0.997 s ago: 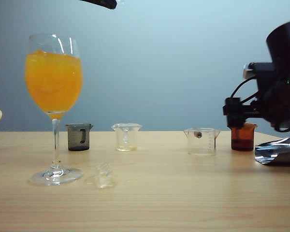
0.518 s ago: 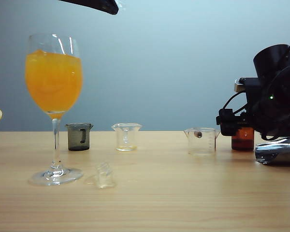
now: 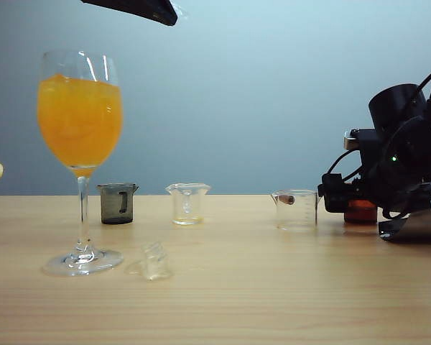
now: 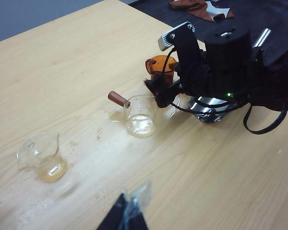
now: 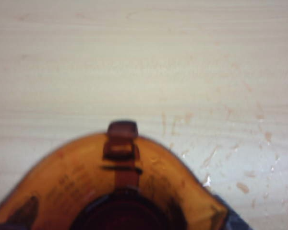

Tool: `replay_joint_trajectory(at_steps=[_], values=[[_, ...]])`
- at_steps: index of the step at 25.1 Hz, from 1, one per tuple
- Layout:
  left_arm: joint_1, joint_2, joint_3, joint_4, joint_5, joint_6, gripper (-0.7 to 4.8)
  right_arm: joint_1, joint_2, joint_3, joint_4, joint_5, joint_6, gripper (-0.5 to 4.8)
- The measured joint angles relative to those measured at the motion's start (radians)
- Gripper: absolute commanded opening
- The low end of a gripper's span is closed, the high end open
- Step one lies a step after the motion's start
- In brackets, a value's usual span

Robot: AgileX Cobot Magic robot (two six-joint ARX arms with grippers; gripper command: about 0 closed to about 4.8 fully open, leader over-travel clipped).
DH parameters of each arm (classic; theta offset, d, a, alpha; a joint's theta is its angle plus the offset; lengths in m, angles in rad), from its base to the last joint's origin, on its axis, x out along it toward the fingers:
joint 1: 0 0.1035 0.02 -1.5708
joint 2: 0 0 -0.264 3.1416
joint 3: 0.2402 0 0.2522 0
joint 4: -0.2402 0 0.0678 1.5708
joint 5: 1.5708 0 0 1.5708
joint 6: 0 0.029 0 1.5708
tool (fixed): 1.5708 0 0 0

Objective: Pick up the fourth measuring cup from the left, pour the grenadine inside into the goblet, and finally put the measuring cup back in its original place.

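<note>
The goblet (image 3: 80, 144) stands at the left, its bowl full of orange juice. The fourth measuring cup (image 3: 360, 212), red-brown, is last in the row, mostly hidden behind my right gripper (image 3: 337, 198). Seen from the left wrist, the right gripper (image 4: 164, 67) is open with that cup (image 4: 161, 67) between its fingers. The right wrist view looks straight down into the cup (image 5: 62, 182) at the dark grenadine (image 5: 125, 213); a dark fingertip shows at the cup's lower right edge. My left gripper (image 3: 158, 10) hangs high above the goblet, and its black fingers (image 4: 129, 218) are pressed together.
A smoky grey cup (image 3: 118, 203), a clear cup (image 3: 187, 203) and a clear cup with a brown handle (image 3: 296, 209) complete the row. A small clear cup (image 3: 154, 260) lies tipped by the goblet's foot. A shiny object (image 3: 416, 228) lies at the right edge. Spill marks (image 4: 101, 134) dot the wood.
My right arm has come down and moved left, so it now covers most of the red-brown cup. The clear cup beside it has shifted slightly. The left arm barely moved.
</note>
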Motion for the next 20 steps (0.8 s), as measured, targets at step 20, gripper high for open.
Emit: replay_joint_trajectory(at_steps=[20], values=[[0.001, -0.021, 0.0, -0.001, -0.026, 0.001, -0.05, 0.0, -0.042, 0.006, -0.032, -0.026, 0.0, 1.74]])
